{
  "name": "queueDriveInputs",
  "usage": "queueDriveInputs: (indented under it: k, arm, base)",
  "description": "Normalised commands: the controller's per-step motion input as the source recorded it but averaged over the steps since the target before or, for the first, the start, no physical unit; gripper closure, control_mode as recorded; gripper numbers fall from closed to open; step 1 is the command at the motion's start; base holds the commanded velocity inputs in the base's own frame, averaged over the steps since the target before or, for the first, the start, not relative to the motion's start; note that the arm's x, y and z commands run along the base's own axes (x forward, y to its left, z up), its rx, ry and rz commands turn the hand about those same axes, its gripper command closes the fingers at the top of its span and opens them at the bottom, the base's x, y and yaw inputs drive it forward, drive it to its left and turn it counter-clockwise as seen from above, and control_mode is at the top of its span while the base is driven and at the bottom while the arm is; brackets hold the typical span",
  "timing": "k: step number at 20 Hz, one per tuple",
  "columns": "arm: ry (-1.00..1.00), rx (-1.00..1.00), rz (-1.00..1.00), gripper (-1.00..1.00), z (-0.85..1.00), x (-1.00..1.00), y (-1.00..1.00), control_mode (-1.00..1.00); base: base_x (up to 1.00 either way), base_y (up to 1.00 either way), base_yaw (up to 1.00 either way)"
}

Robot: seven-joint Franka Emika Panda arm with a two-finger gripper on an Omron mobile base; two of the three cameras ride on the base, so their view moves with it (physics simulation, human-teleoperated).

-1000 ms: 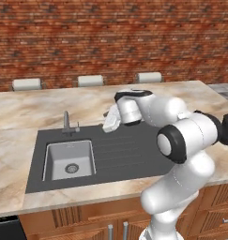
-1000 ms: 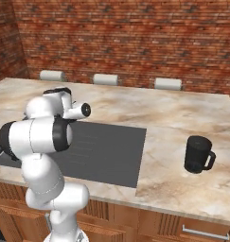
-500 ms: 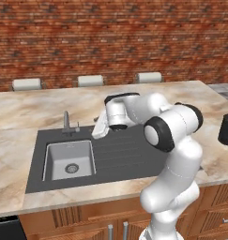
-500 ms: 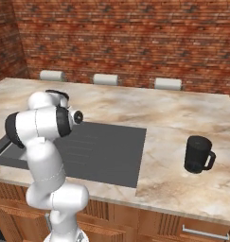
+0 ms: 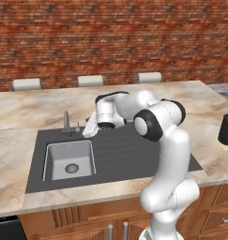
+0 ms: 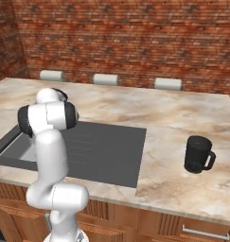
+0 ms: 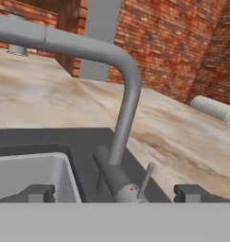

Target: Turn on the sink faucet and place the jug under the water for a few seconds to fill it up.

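The sink faucet (image 5: 66, 122) stands upright at the back edge of the sink (image 5: 129, 154), its small lever (image 5: 78, 126) on the right side. My gripper (image 5: 87, 133) hovers just right of that lever, low over the dark panel. In the hand view the spout (image 7: 127, 94) curves up close ahead, the lever (image 7: 145, 177) sticks up from the base, and my gripper (image 7: 115, 194) is open, its fingertips (image 7: 38, 192) wide on either side of the base. No water runs. The black jug (image 6: 198, 154) stands alone on the counter far to the right, also the jug (image 5: 226, 129).
The light grey basin (image 5: 68, 161) with its round drain lies left of the ribbed drainboard (image 6: 102, 149). Marble counter (image 6: 182, 118) surrounds the sink. Three stool tops line the far edge below the brick wall (image 5: 110, 37). My arm's elbow (image 5: 157, 122) rises over the drainboard.
My hand has swung left across the drainboard, ending close beside the faucet's lever. The jug has stayed put.
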Motion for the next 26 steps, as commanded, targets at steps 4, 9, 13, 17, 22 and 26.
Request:
queueDriveInputs:
  k: [4,9,13,17,22,26]
  arm:
    - [0.0,0.02,0.0,-1.0,-0.16,0.53,0.01,-1.0]
    - [0.0,0.02,0.0,-1.0,-0.16,0.45,0.02,-1.0]
    - [0.0,0.01,0.0,-1.0,-0.14,0.35,0.17,-1.0]
    - [0.0,0.0,0.02,-1.0,-0.13,0.18,0.3,-1.0]
    - [0.0,0.0,0.02,-1.0,-0.14,0.13,0.32,-1.0]
    - [0.0,0.0,0.03,-1.0,-0.19,0.16,0.16,-1.0]
  base:
    - [0.0,0.0,0.0]
    - [0.0,0.0,0.0]
    - [0.0,0.0,0.0]
    - [0.0,0.0,0.0]
    - [0.0,0.0,0.0]
    - [0.0,0.0,0.0]
